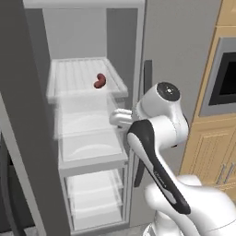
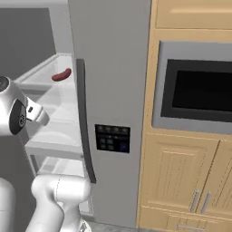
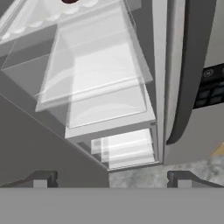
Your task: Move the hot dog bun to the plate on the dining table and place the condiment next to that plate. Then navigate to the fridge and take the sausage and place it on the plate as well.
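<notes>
so the sausage (image 1: pixel 100 81) is sitting on the top wire shelf (image 1: pixel 69 76) of the open fridge (image 1: pixel 87 138), toward the front right of that shelf; in the right base view it's the reddish curved thing lying with its long axis running roughly across the shelf, a bit bent like a bean

the claw (image 3: pixel 112 177) is well below it; in the hand view the two fingertips (image 3: pixel 41 178) stand wide apart with nothing between them, so it's open and empty; the camera there looks down along the clear drawers (image 3: pixel 100 83) toward the floor, and the sausage only peeks in as a dark sliver at the very top edge; so from the claw the sausage lies up and further into the fridge, not straight ahead

in the left base view the wrist end of the arm sits just in front of the middle drawers, at about the fridge's door edge; my guess is the next move has to lift and tilt the hand up to shelf level, then reach in and come at the sausage across its short side; the fridge handle (image 2: pixel 85 122) on the closed door is close on the right, so that's the thing i'd watch for bumping
</notes>
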Controlling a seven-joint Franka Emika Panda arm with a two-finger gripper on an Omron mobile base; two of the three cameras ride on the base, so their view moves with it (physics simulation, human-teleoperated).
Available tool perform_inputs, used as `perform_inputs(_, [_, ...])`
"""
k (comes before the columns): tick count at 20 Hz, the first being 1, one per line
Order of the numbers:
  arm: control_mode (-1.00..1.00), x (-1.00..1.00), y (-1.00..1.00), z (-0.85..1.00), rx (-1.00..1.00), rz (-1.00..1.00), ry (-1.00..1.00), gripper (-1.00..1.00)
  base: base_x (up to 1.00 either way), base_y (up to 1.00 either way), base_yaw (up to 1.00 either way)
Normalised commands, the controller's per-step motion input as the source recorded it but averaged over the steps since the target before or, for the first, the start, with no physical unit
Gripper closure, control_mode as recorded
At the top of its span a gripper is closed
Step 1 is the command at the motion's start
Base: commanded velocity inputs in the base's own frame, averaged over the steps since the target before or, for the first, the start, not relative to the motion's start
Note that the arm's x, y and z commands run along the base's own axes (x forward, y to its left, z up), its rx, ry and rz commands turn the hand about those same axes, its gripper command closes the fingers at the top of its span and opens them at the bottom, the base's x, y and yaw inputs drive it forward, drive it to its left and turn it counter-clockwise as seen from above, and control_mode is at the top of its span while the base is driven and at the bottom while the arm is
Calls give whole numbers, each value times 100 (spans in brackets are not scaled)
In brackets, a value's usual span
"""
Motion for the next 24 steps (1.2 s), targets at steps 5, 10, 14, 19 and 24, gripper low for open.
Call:
perform_inputs(5, [100, 0, 0, 0, 0, 0, 0, -100, 0, 55, -34])
perform_inputs(10, [100, 0, 0, 0, 0, 0, 0, -100, 15, 8, -9])
perform_inputs(14, [100, 0, 0, 0, 0, 0, 0, -100, 47, 16, 1])
perform_inputs(19, [100, 0, 0, 0, 0, 0, 0, -100, 12, 50, 8])
perform_inputs(24, [-100, 6, -3, 2, 0, 0, 0, -100, 3, 11, 5])
